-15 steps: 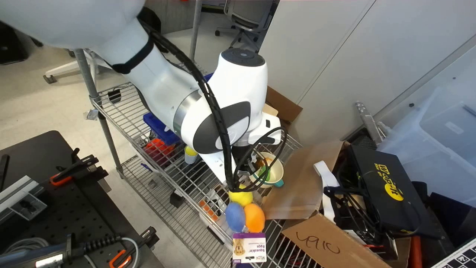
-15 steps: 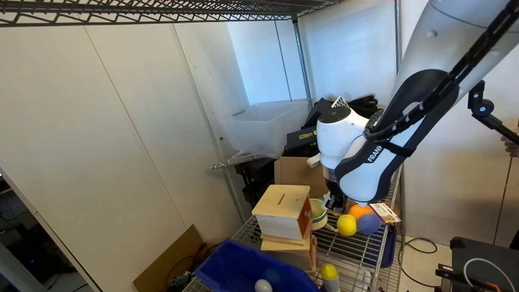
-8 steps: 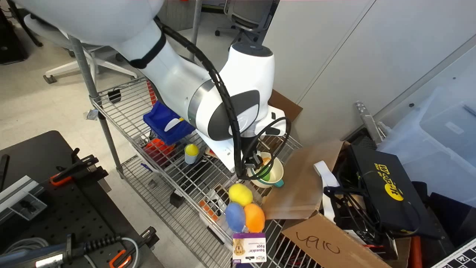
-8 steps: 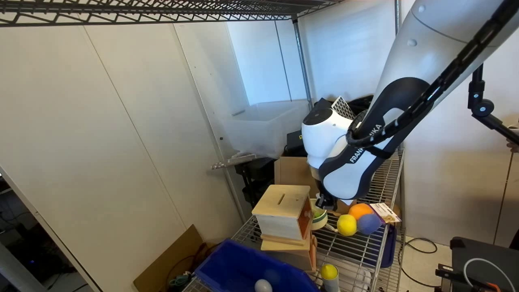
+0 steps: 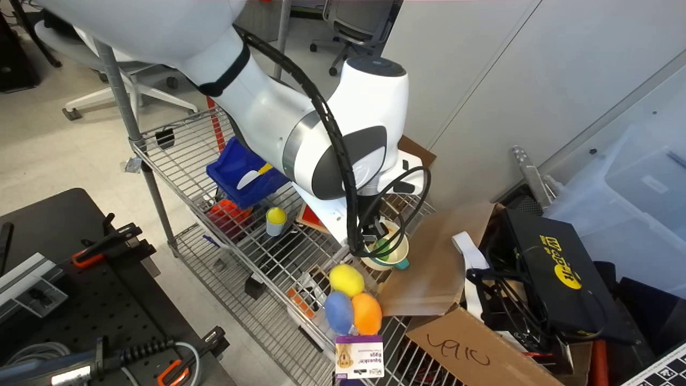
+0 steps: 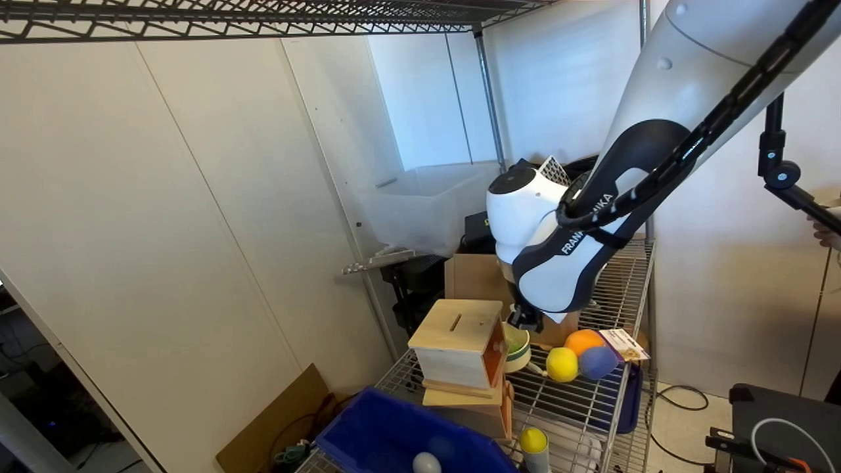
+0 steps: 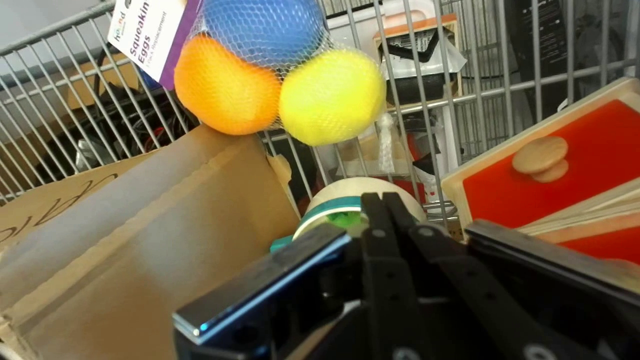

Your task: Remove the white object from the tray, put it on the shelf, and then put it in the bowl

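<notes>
I hold the gripper (image 7: 382, 201) over the bowl (image 7: 357, 186), jaws together. In an exterior view, white object (image 5: 248, 179) lies in the tray (image 5: 236, 190), far left on the shelf (image 5: 187, 154).

tool (image 5: 377, 234) over bowl (image 5: 400, 253); yellow-handled white object (image 5: 248, 179) in tray (image 5: 231, 162); yellow, blue, orange balls (image 5: 346, 303) on shelf (image 5: 185, 146)

I see the grey wire-grid shelf (image 5: 179, 150) holding the pale-rimmed bowl (image 6: 518, 360) just below the jaws; near them, netted yellow, orange and blue Squeakin' Eggs (image 7: 270, 55) and the lower of two stacked wooden boxes (image 6: 463, 420); well apart from them, the blue tray (image 6: 394, 427) and a yellow-topped cylinder (image 6: 534, 452).
</notes>
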You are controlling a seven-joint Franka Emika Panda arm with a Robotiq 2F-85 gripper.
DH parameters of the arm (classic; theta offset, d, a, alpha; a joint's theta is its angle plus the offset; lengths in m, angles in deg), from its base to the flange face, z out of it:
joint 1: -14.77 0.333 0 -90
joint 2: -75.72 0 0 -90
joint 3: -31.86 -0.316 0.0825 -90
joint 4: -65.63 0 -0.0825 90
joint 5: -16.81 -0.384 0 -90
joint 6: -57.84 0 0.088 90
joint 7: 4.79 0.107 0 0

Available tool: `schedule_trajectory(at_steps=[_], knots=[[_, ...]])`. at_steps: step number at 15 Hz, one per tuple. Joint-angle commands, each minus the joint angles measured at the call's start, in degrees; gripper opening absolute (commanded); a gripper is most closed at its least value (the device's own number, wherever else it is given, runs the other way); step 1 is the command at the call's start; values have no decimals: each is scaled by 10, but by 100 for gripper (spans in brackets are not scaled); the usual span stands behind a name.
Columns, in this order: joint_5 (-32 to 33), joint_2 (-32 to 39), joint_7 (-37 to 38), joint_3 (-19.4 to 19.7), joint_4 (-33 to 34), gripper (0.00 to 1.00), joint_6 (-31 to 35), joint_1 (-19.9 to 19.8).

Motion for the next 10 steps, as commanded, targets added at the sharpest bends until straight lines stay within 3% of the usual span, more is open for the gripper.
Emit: schedule_trajectory(at_steps=[1, 10], knots=[[-2, 11, 12, -9, 30, 1, -32, -14], [-3, 41, 32, -6, 85, 1, -62, -32]])
